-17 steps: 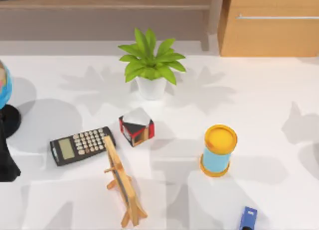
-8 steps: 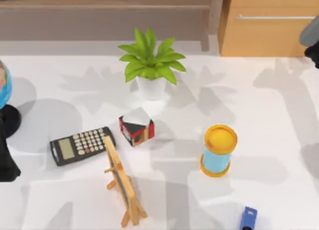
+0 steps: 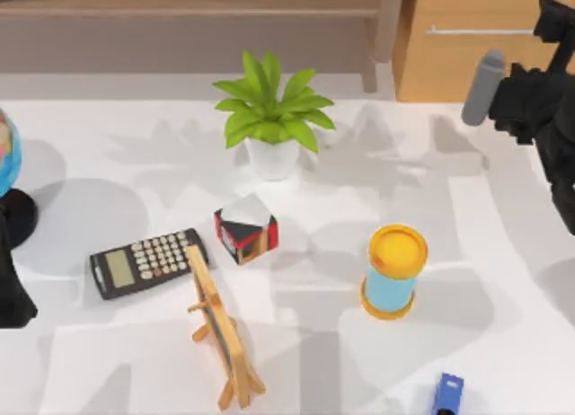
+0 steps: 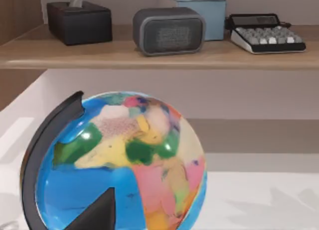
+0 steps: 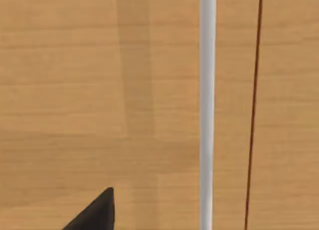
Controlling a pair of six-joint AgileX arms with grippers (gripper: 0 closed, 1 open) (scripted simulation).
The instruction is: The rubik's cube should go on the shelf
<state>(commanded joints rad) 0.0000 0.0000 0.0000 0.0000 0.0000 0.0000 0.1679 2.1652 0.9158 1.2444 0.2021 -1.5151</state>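
Nearest, at the lower edge of the white surface [image 3: 503, 253], a small blue block [image 3: 447, 392] was seen, then a light wooden easel-like stand [image 3: 220, 334] on splayed legs. Behind it lay a flat black calculator [image 3: 146, 262] with pale keys and a greenish display; no digits could be read on it. To the right a light-blue cylinder [image 3: 393, 271] with a round yellow lid was stood upright, and between the two a cube with black, red and white faces [image 3: 245, 228] was set. Farther back a leafy green plant in a smooth white pot [image 3: 272, 119] was placed.

At the left edge the left arm [image 3: 11, 289] was parked, its left hand [image 4: 97, 215] held just before a glossy, many-coloured globe [image 4: 124, 170] in a dark curved bracket. Whether that hand was wide or narrow could not be told.

At the far right the right hand [image 3: 552, 29] was held close to the grained wooden drawer unit [image 3: 485, 65] with its silver bar handle [image 5: 207, 110]; its state could not be told either.

Farthest, the shelf [image 4: 149, 56], a long light-brown board, carried a black tissue box [image 4: 79, 22], a rounded grey box with a mesh face [image 4: 168, 30], a pale-blue tissue box [image 4: 207, 11] and a keyed machine [image 4: 266, 33]. No label was legible. The rubik's cube was the black, red and white cube between the calculator and the cylinder.
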